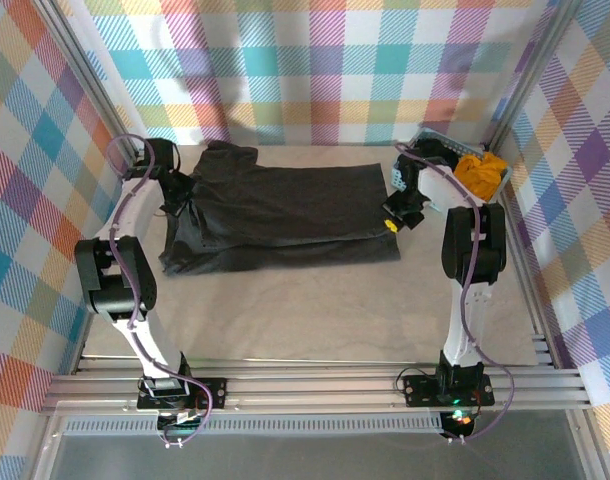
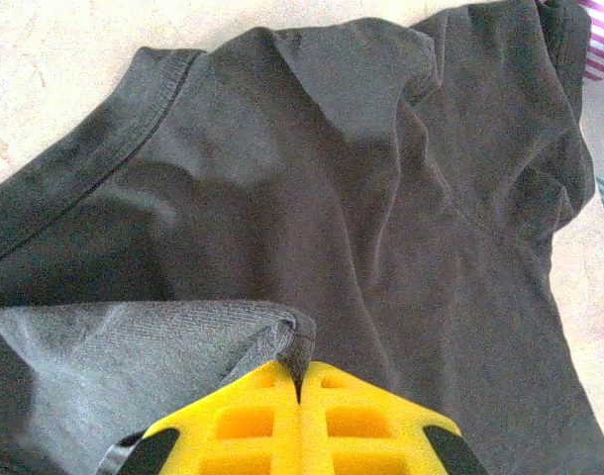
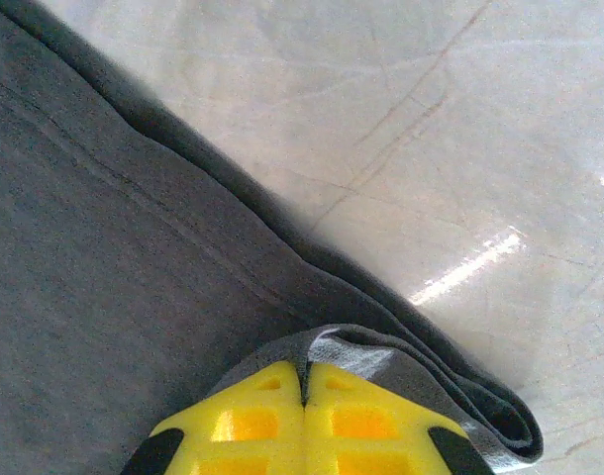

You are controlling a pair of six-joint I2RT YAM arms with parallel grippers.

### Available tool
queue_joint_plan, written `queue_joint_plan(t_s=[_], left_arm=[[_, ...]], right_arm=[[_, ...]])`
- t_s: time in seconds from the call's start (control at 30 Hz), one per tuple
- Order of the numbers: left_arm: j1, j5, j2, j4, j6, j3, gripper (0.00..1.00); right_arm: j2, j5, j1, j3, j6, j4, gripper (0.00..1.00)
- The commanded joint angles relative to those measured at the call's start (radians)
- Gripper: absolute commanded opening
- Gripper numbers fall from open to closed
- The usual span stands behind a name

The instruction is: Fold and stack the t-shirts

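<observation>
A dark charcoal-grey t-shirt [image 1: 285, 215] lies spread across the middle of the table, partly doubled over along its near side. At its left edge my left gripper [image 1: 175, 205] is shut on a fold of the cloth. In the left wrist view the yellow jaws [image 2: 300, 381] are pressed together with a turned-up corner of the shirt [image 2: 361, 198] pinched between them. My right gripper [image 1: 393, 222] is shut on the shirt's right edge; the right wrist view has its jaws [image 3: 304, 376] closed on a lifted bit of the shirt's hem [image 3: 134, 297]. A mustard-orange t-shirt [image 1: 481, 170] lies bunched in the basket.
A light blue perforated basket [image 1: 435, 145] stands at the back right, behind the right arm. Checked cloth walls on an aluminium frame enclose the table on three sides. Bare table [image 1: 295, 310] stretches between the shirt and the arm bases.
</observation>
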Motion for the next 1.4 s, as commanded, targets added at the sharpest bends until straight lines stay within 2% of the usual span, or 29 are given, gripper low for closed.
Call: queue_joint_plan(t_s=[0.0, 0.07, 0.1, 0.13, 0.23, 0.27, 0.3, 0.37, 0.43, 0.5, 0.67, 0.9, 1.0, 1.1, 1.37], left_arm=[[0.018, -0.012, 0.035, -0.029, 0.043, 0.071, 0.01], [0.019, -0.025, 0.044, -0.087, 0.068, 0.114, 0.36], [0.019, -0.043, 0.039, -0.131, 0.084, 0.135, 0.46], [0.02, -0.07, 0.023, -0.177, 0.097, 0.147, 0.5], [0.027, -0.131, -0.091, -0.251, 0.087, 0.053, 0.53], [0.033, -0.134, -0.137, -0.254, 0.071, -0.001, 0.53], [0.039, -0.122, -0.189, -0.246, 0.053, -0.076, 0.52], [0.045, -0.053, -0.264, -0.193, 0.025, -0.217, 0.44], [0.045, 0.029, -0.285, -0.156, 0.001, -0.324, 0.29], [0.048, 0.083, -0.277, -0.121, -0.018, -0.399, 0.2], [0.082, 0.099, -0.199, -0.053, -0.045, -0.457, 0.18], [0.162, -0.051, -0.031, -0.1, 0.013, -0.39, 0.15], [0.176, -0.05, 0.004, -0.113, 0.04, -0.382, 0.15], [0.171, -0.029, -0.01, -0.121, 0.041, -0.412, 0.15], [0.143, 0.025, -0.137, -0.147, -0.028, -0.61, 0.15]], right_arm=[[0.022, 0.007, -0.004, 0.054, -0.024, -0.02, 0.13], [0.012, 0.019, -0.004, 0.079, -0.059, -0.03, 0.35], [0.002, 0.02, -0.003, 0.089, -0.083, -0.036, 0.45], [-0.008, 0.019, -0.004, 0.098, -0.106, -0.055, 0.5], [-0.087, 0.017, -0.002, 0.04, -0.154, -0.063, 0.56], [-0.122, 0.011, -0.002, -0.009, -0.16, -0.047, 0.57], [-0.158, -0.006, -0.001, -0.066, -0.167, -0.031, 0.62], [-0.21, -0.027, 0.01, -0.162, -0.183, 0.002, 0.62], [-0.239, -0.05, 0.034, -0.243, -0.201, 0.029, 0.56], [-0.249, -0.071, 0.057, -0.299, -0.21, 0.072, 0.48], [-0.208, -0.074, 0.075, -0.332, -0.228, 0.131, 0.37], [-0.071, -0.007, 0.073, -0.248, -0.286, 0.06, 0.36], [-0.041, 0.008, 0.073, -0.227, -0.292, 0.003, 0.37], [-0.052, 0.02, 0.073, -0.253, -0.289, -0.035, 0.39], [-0.206, 0.054, 0.054, -0.44, -0.264, -0.072, 0.4]])
